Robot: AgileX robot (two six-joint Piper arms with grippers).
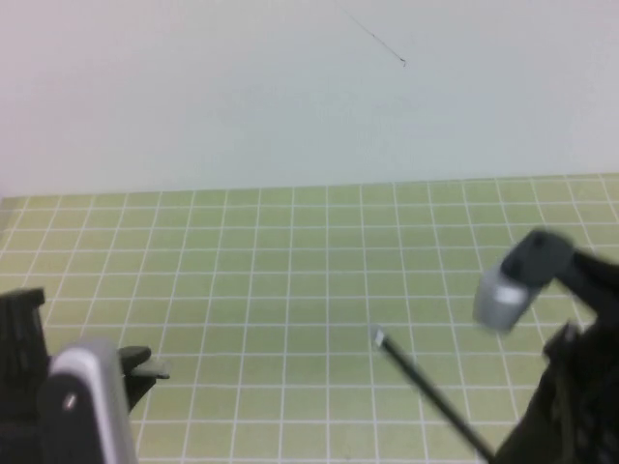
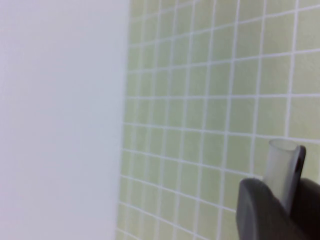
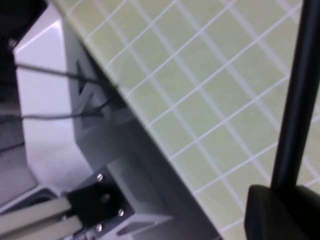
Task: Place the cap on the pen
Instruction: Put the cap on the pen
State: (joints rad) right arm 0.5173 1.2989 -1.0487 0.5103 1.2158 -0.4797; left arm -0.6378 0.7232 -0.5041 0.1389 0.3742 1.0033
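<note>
My right gripper (image 1: 527, 440) sits at the lower right of the high view, above the green grid mat (image 1: 290, 290). It is clamped on the pen (image 1: 430, 394), whose black shaft runs up and to the left from the gripper and ends in a small silvery tip (image 1: 377, 336) clear of the mat surface. The high view shows the pen's full exposed length, but not where my fingers meet it.

The right wrist view supplies that detail: the pen (image 3: 295, 100) appears as a straight black bar rising out of a dark finger (image 3: 280, 210) at the frame's lower edge, pressed against it. That view also shows a white and grey housing (image 3: 55, 105) with thin cables beside the mat's edge, which the high view does not cover.

My left gripper (image 1: 145, 367) is at the lower left of the high view, high over the mat and well apart from the pen. What it holds is not legible there. The left wrist view resolves it: a translucent cap (image 2: 282, 170), open end outward, held between my dark fingers (image 2: 260, 210), with the white wall (image 2: 60, 120) alongside the mat.
</note>
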